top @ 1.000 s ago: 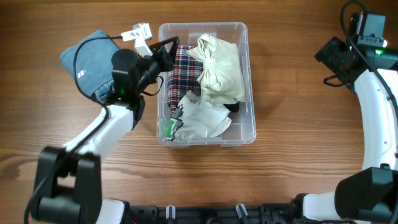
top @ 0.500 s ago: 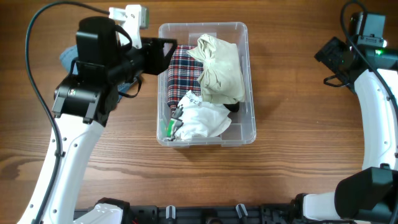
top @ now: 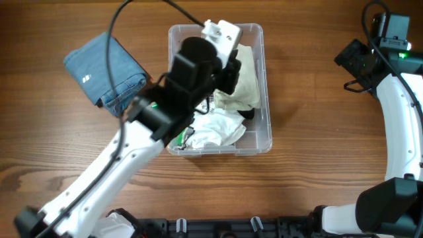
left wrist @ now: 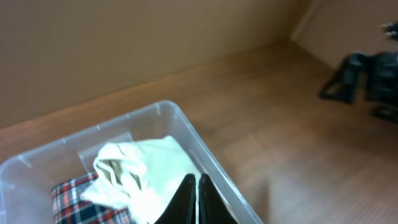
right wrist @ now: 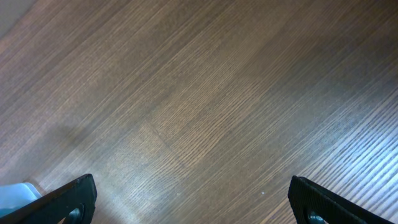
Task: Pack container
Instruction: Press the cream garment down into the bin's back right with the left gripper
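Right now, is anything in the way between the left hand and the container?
Nothing visible. The left hand is shut and hangs right above the container, over the cream cloth packed inside. Only that clothing lies beneath it.

one clear container (top: 267, 140); inside it three pieces of clothing can be counted: one cream garment (top: 248, 73), one white garment (top: 221, 129), one checked cloth (left wrist: 68, 199); one folded blue denim piece (top: 102, 69); two robot arms, the left arm (top: 129, 162) and the right arm (top: 400, 112)
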Robot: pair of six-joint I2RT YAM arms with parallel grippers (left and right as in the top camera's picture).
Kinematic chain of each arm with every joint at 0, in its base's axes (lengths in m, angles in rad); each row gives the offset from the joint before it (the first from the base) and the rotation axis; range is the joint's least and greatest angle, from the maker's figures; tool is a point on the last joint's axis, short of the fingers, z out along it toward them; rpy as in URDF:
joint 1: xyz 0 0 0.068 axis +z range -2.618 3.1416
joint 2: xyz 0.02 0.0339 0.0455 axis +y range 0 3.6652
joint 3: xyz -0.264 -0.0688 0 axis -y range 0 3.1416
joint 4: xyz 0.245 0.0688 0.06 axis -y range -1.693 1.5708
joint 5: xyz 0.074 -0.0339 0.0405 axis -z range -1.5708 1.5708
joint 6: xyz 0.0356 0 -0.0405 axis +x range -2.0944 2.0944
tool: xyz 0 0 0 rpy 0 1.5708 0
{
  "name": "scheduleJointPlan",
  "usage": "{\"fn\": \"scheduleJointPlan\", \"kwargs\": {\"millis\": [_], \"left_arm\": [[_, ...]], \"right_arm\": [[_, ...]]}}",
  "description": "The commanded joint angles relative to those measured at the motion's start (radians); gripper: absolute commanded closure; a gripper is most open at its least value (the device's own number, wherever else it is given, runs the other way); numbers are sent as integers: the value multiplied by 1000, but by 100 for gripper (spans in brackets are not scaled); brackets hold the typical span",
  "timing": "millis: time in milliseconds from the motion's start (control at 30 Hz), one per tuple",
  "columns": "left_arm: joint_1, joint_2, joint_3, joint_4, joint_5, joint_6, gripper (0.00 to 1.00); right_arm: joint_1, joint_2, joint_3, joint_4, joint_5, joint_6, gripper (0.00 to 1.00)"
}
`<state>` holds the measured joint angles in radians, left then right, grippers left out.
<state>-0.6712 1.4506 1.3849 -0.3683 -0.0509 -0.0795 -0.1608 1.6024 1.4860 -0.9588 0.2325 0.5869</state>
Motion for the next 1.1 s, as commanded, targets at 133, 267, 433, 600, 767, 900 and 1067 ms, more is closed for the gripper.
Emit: {"fn": "scheduleJointPlan", "kwargs": {"millis": [133,267,433,600,767,900,1067], "left_arm": [[-5,248,11,93,-138,20,96],[18,348,11,117,-138,19,96],[80,444,11,109,-126,-64,96],[98,541,11,103,-76,-64,96],[90,579,11,141,22,-64,96],[72,579,11,160,140,-63,96],[29,582,10,155,159,-63,96]], "right_arm": [[-2,10,-3,3,-5,16,0],[-2,10,-3,3,-5,16,0],[-2,10,-3,3,-5,16,0],[-2,10,-3,3,-5,16,0],[-2,10,-3,3,-5,16,0],[-2,10,-3,3,-5,16,0],[-2,10,-3,3,-5,16,0]]}}
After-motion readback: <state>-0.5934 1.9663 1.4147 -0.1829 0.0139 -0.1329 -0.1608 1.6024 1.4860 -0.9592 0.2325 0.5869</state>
